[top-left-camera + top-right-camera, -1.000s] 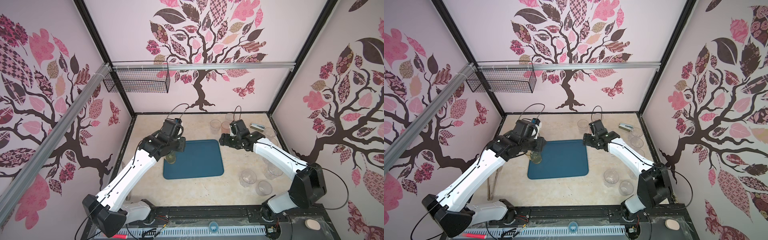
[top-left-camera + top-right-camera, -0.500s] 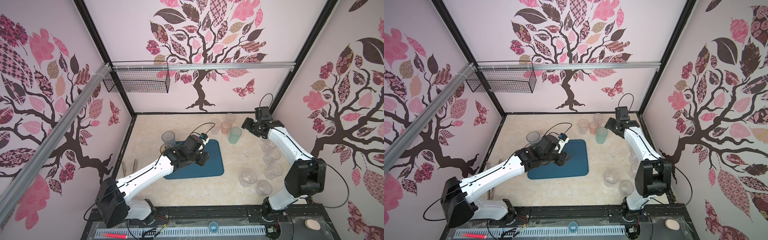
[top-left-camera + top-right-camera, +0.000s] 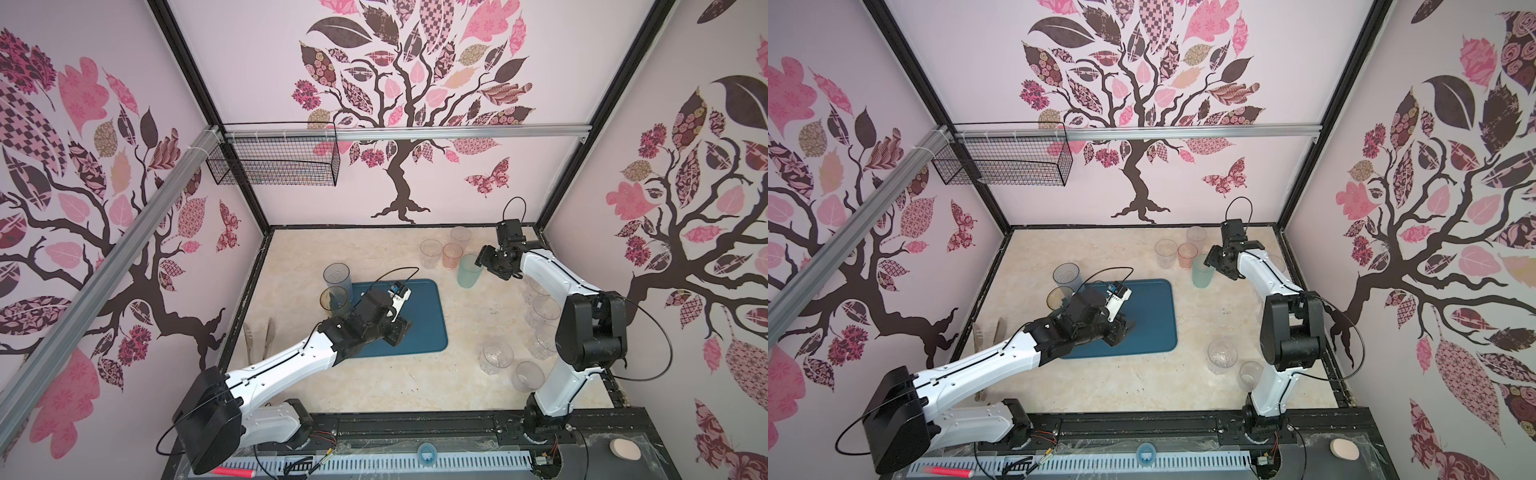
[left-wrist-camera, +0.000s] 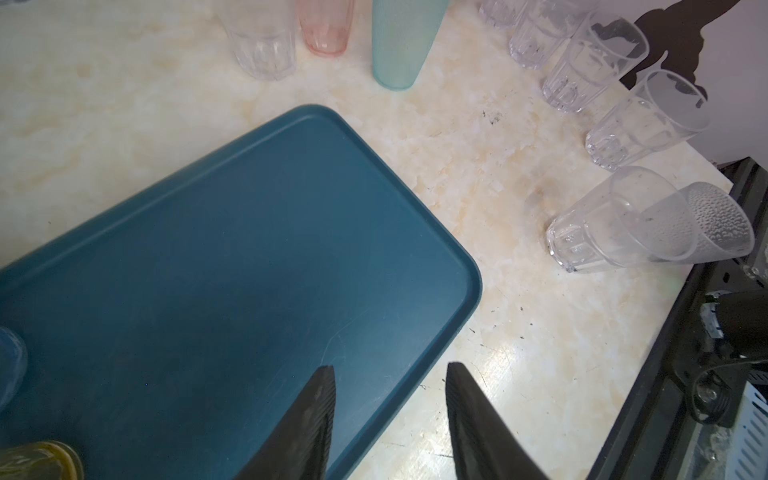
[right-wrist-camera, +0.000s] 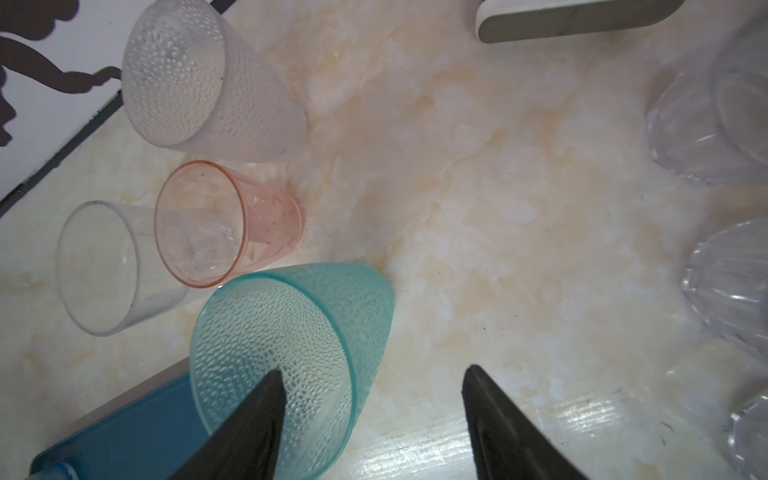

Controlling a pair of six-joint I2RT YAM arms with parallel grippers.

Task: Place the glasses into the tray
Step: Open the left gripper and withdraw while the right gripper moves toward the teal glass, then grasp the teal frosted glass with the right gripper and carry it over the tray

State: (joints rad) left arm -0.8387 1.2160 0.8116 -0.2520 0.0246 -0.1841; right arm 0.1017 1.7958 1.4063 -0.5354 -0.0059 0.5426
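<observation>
The dark teal tray (image 3: pixel 419 303) lies mid-table. A blue-grey glass (image 3: pixel 336 275) and a yellow glass (image 3: pixel 333 299) stand at its left end. My left gripper (image 4: pixel 388 368) hovers open and empty over the tray's front right rim (image 4: pixel 469 286). A teal dimpled glass (image 5: pixel 291 332) stands on the table off the tray's back right corner. My right gripper (image 5: pixel 372 370) is open at it, with one finger over its mouth and the other outside. Pink (image 3: pixel 452 254), clear (image 3: pixel 430 252) and frosted (image 3: pixel 460 237) glasses stand behind it.
Several clear ribbed glasses line the right edge (image 3: pixel 544 311) and the front right (image 3: pixel 496 357). Wooden tongs (image 3: pixel 259 338) lie at the left edge. A wire basket (image 3: pixel 274 162) hangs on the back rail. A pale flat object (image 5: pixel 573 16) lies near the back right.
My left gripper has left the yellow glass at the tray's left end and swung over the tray's front right. My right gripper went to the back right corner, then returned to the teal glass.
</observation>
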